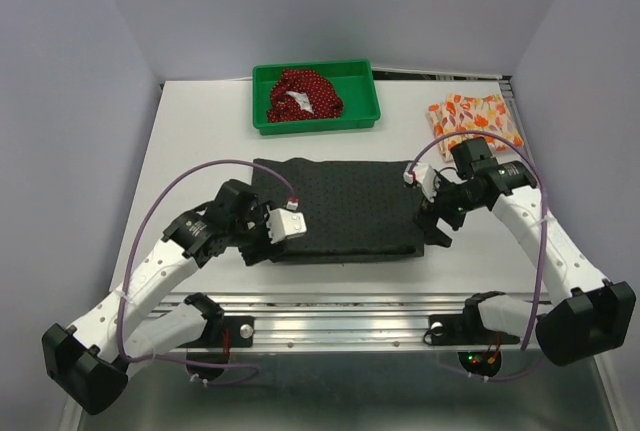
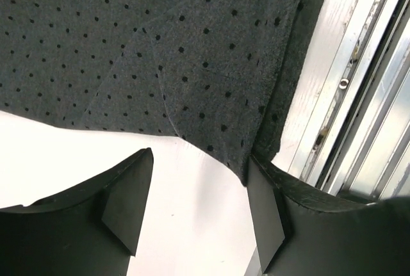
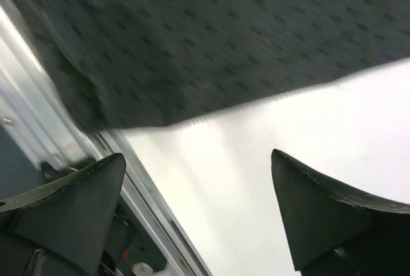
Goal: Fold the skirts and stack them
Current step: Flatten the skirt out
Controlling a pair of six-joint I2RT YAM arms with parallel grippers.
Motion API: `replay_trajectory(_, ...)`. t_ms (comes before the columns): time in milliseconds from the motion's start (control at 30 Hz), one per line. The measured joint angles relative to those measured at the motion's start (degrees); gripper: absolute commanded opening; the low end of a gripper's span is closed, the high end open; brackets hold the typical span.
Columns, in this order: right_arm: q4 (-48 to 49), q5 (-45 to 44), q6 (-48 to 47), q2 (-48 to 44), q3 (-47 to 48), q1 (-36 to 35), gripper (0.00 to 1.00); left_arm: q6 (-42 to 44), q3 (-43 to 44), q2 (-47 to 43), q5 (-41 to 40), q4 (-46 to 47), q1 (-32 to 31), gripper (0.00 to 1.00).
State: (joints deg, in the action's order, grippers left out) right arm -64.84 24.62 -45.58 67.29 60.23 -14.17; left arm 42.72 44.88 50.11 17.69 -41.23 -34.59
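Charcoal-grey skirt (image 1: 345,209), sprinkled with tiny dark dots, lies flat as a neat rectangle by the tabletop's (image 1: 200,121) near edge. Left gripper (image 2: 200,161) gapes at its near-left corner, and right gripper (image 3: 197,157) is spread wide beside the near-right corner, both holding nothing.

A: What did the room look like?
B: Pale lilac-grey walls (image 1: 330,1) closed in three sides, evenly lit.
A: And the furniture?
B: A white table (image 1: 200,141), with a metal rail (image 1: 340,303) along its near edge.
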Motion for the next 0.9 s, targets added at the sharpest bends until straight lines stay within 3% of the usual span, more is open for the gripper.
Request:
replay_trajectory(333,-4.98,4.79,-2.12,-1.36,5.62,-0.39,1.0,1.57,10.36,1.16,1.51,-8.79,-0.7,0.7)
replay_trajectory(400,-4.33,5.42,0.44,-1.46,5.99,-0.9,0.97,1.16,11.91,1.68,2.75,-8.87,-0.98,0.65)
replay_trajectory(433,-2.82,5.4,2.4,-1.18,6.19,-1.07,0.95,-0.07,12.55,2.1,3.17,-8.66,-1.03,0.58)
replay_trajectory(567,4.0,1.42,9.64,5.55,7.39,-1.22,0.75,-6.1,13.35,5.33,2.29,-4.46,-1.03,0.39)
replay_trajectory(700,13.2,-5.81,14.97,19.54,10.03,-1.22,0.64,-12.96,15.52,14.84,0.09,0.04,2.99,0.31)
replay_trajectory(900,20.02,-13.33,17.38,33.29,15.67,-1.22,0.61,-19.45,21.7,35.95,-3.02,5.6,15.26,0.28)
